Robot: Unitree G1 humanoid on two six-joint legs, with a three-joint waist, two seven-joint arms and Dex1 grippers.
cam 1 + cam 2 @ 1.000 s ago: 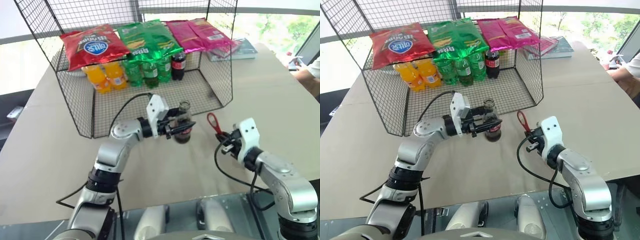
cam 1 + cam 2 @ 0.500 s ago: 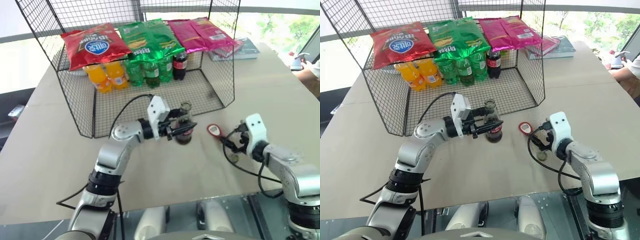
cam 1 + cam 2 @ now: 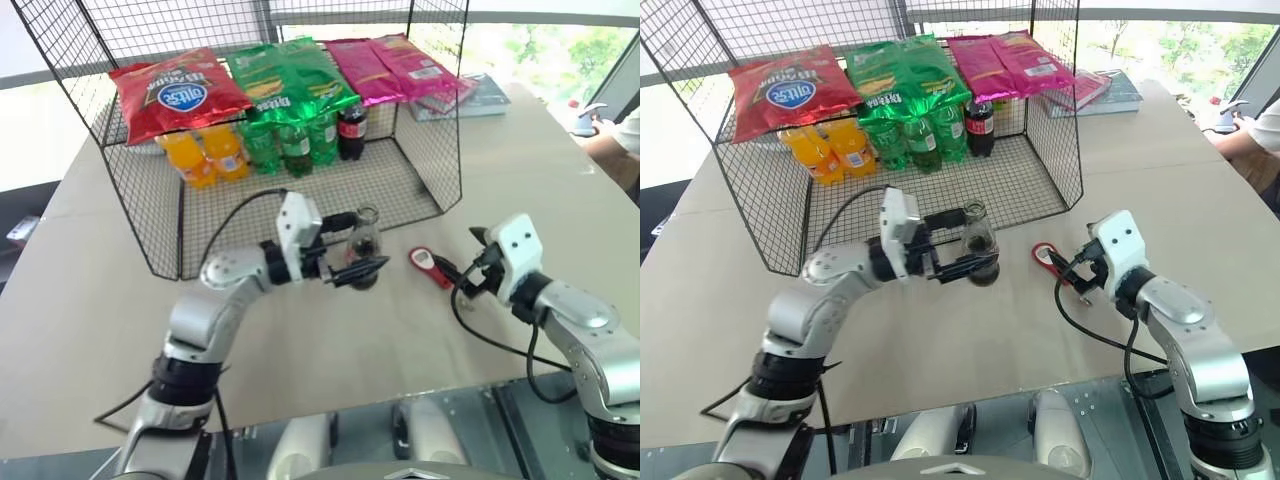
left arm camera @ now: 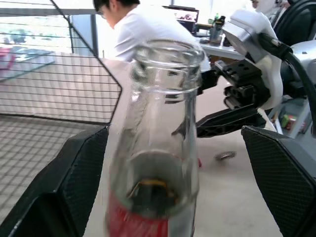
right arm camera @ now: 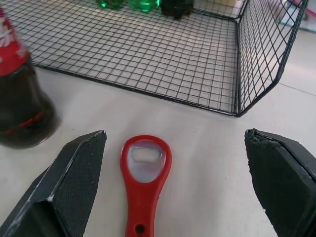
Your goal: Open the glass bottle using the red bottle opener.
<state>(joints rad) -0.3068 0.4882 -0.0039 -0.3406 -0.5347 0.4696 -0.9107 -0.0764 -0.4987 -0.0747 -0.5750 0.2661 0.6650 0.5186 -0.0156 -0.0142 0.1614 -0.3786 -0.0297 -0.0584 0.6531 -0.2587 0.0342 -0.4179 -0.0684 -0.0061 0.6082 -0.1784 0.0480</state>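
Observation:
The glass bottle (image 3: 366,238) stands upright on the table just in front of the wire basket, its mouth uncapped and dark drink in its lower part. My left gripper (image 3: 361,260) is open, one finger on each side of the bottle (image 4: 160,148), with a gap showing between glass and each finger (image 4: 74,182). The red bottle opener (image 3: 429,267) lies flat on the table to the right of the bottle. My right gripper (image 3: 463,268) hangs open over the opener (image 5: 144,170), its loop head pointing toward the basket, touching neither finger.
The wire basket (image 3: 440,150) behind holds chip bags, orange and green bottles and a dark cola bottle (image 3: 352,128). A small metal cap (image 4: 225,155) lies on the table near my right gripper. Books (image 3: 470,95) lie at the back right; a person's arm (image 3: 612,140) is at the right edge.
My right gripper let go of the opener, which now lies flat on the table, and has lifted a little. My left gripper opened off the bottle and drew back slightly.

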